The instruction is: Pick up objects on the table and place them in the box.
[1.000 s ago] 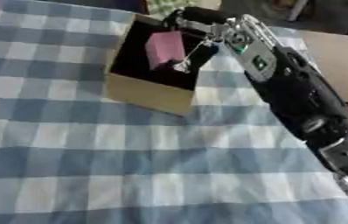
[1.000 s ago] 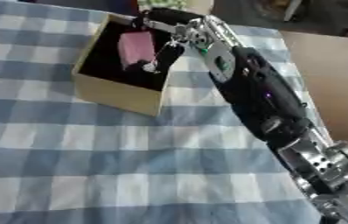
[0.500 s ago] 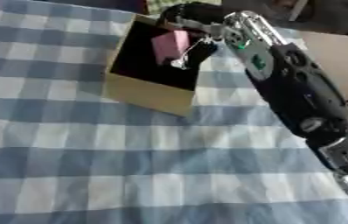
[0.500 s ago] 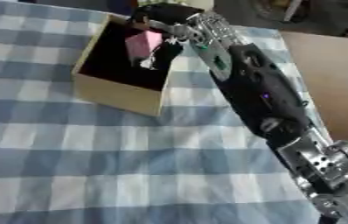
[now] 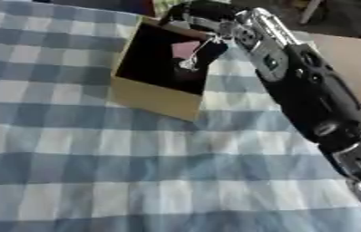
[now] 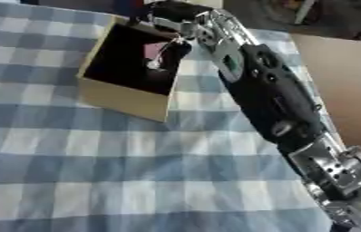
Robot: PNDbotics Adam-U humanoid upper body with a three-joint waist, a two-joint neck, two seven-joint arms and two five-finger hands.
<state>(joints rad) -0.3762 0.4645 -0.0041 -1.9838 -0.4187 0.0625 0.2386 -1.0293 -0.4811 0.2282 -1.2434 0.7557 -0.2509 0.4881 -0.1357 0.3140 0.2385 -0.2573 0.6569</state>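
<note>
Right now the right arm [image 5: 310, 95] reaches in from the lower right, stretched diagonally across the blue-and-white checked cloth [image 5: 96, 172] that covers the table, and ends over the far rim of the box [image 5: 156, 97]. That box is tan cardboard, open at the top, with a dark inside, and it stands on the cloth near the upper middle. The right hand [image 5: 203, 13] sits at the box's far right corner, but most of its fingers blur into the dark shapes around them, so I cannot tell whether they are curled or straight. A pink object [image 5: 187, 48] shows inside the box, just below the hand, against the right-hand wall. A thin pale finger reaches from the hand across the box opening.
</note>
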